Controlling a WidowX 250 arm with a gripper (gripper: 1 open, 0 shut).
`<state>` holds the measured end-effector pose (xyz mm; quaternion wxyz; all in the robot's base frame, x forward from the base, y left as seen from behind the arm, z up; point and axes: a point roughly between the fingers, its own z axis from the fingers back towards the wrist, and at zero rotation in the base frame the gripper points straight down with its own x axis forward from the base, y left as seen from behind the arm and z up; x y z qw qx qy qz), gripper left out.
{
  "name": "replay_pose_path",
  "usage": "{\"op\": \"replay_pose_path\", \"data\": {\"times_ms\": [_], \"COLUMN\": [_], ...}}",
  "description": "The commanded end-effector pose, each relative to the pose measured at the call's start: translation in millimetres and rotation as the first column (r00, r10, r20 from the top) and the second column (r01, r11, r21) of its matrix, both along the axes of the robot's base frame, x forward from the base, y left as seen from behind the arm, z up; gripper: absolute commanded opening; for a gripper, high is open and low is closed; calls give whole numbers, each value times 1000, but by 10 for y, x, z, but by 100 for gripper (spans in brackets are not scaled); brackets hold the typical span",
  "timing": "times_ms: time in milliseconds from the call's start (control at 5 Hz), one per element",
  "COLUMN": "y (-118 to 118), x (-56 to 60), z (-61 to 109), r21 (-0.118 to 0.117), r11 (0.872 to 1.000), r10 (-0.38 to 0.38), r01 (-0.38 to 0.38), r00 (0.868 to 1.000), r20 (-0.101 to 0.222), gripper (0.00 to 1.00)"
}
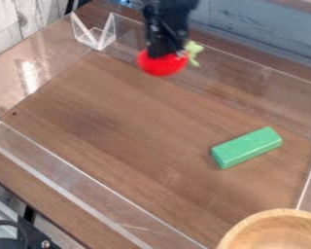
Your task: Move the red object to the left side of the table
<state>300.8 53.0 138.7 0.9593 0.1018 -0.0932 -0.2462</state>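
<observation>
the jaws are clamped on the red ball; no writing is readable.

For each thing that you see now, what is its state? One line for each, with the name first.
Claw: shut on the red toy
Red toy: held, above the table
Green block: lying flat on the table
Bowl: upright, partly out of view
Table: flat
</observation>
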Motion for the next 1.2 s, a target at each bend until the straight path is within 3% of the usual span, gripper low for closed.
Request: {"op": "replay_pose_path", "data": {"times_ms": [0,400,800,1000], "y": [236,310,602,769], "x": [145,397,259,213], "z": [104,-38,169,178], "r21": [9,4,3,-9], "r11": [1000,999,998,993], "r10": [21,-34,67,116], "r01": [-22,34,-68,-116], "r00": [998,998,992,987], "r20": [58,58,110,109], "gripper": [0,0,0,0]}}
